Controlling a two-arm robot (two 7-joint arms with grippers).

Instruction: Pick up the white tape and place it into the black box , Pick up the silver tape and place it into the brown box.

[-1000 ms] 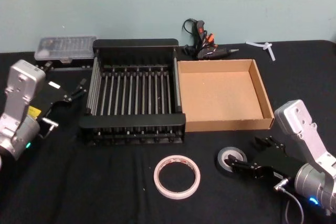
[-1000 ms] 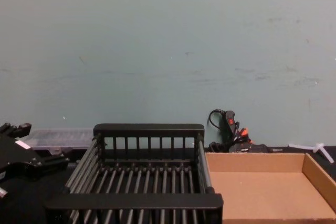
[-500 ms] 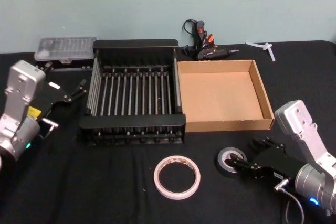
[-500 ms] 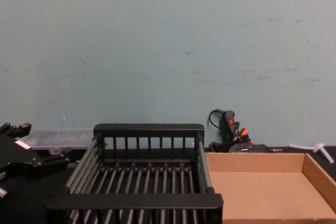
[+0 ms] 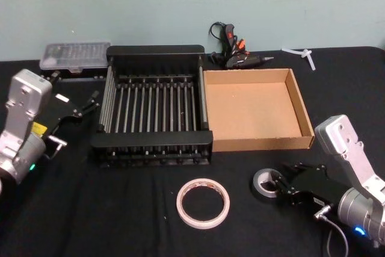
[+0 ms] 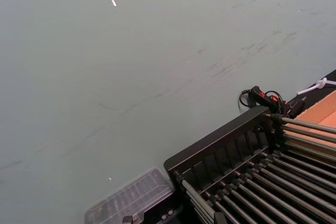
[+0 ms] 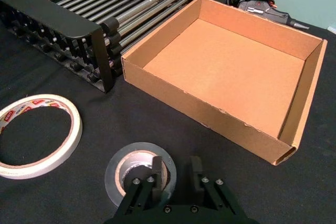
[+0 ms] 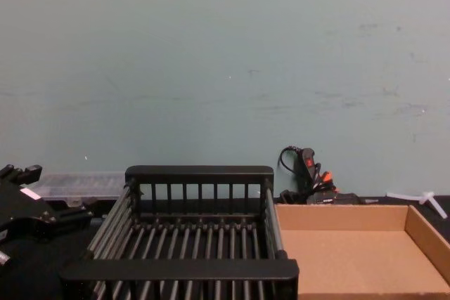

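Right gripper (image 7: 174, 167) began closing, fingers straddling silver tape's (image 7: 140, 172) rim, one inside core.

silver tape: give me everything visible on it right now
The silver tape is a dull grey roll with a pale inner core, lying flat on the black table, hole up. It sits in front of the brown box, apart from it, with the white tape to its left, not touching. The right gripper is at it: one finger is inside the core, the other outside the roll's wall, so the jaws straddle that wall, not visibly closed on it. The roll is not lifted.
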